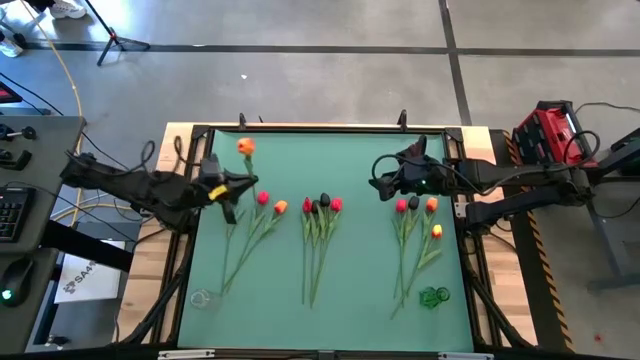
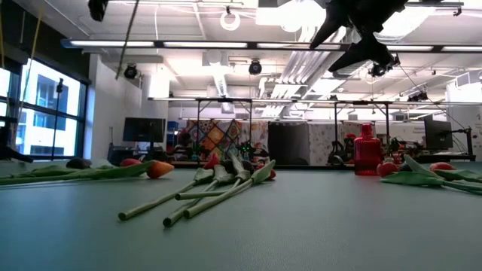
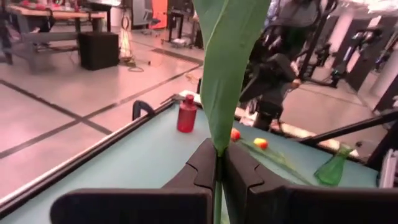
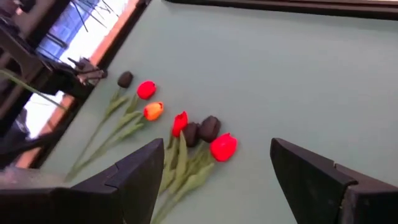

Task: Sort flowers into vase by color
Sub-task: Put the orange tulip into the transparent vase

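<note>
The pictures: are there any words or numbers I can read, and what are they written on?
White sheet lying left of the table: it has dark print starting "SA", but the rest is too small to read.
Nothing else in any view carries words or numbers that can be read.

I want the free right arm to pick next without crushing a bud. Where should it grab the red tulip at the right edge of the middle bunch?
Grip the red tulip on its thin green stem below the bud, coming straight down with the open right gripper, fingers straddling the stem. It lies flat on the table, and its right side looks clear of neighbours.
</note>
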{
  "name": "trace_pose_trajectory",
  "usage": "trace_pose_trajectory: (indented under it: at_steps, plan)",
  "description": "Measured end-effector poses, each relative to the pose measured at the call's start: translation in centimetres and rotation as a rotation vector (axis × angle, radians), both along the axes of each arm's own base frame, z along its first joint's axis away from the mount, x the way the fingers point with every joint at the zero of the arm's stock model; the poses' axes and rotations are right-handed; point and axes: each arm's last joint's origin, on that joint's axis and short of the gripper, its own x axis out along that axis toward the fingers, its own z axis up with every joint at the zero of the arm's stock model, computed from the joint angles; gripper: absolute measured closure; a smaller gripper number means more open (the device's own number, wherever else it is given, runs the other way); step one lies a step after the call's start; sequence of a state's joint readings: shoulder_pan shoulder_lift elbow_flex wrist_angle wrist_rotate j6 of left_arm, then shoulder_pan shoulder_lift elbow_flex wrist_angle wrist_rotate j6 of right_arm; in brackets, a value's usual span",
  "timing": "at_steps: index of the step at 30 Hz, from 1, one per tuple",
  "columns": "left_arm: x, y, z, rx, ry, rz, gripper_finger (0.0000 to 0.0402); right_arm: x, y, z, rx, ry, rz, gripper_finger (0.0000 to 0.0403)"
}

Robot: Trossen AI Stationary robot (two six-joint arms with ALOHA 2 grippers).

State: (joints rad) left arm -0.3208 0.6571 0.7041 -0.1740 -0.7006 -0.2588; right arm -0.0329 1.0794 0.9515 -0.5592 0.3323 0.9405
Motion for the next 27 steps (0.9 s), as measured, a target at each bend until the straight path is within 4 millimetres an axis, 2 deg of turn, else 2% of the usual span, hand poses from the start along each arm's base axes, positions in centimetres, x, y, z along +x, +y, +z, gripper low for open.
trace_pose_trajectory:
  at_steps: [7, 12, 19, 27]
  plan:
    - [-2.2, -0.9, 0.6, 0.030, -0.026, -0.146, 0.0401, 0.4, 0.8, 0.5, 0.036, -0.089, -0.036, 0.0122]
    - [-3.6, -2.2, 1.0, 0.058, -0.053, -0.362, 0.0401, 0.5, 1.6, 0.8, 0.067, -0.150, -0.079, 0.0122]
    - [-6.4, -3.5, 0.7, 0.009, -0.040, -0.682, 0.0401, 0.6, 3.2, 1.0, 0.085, -0.222, -0.125, 0.0122]
    - [-9.0, -4.2, 1.4, -0.054, -0.112, -1.014, 0.0401, 1.8, 4.8, -0.1, 0.109, -0.234, -0.187, 0.0122]
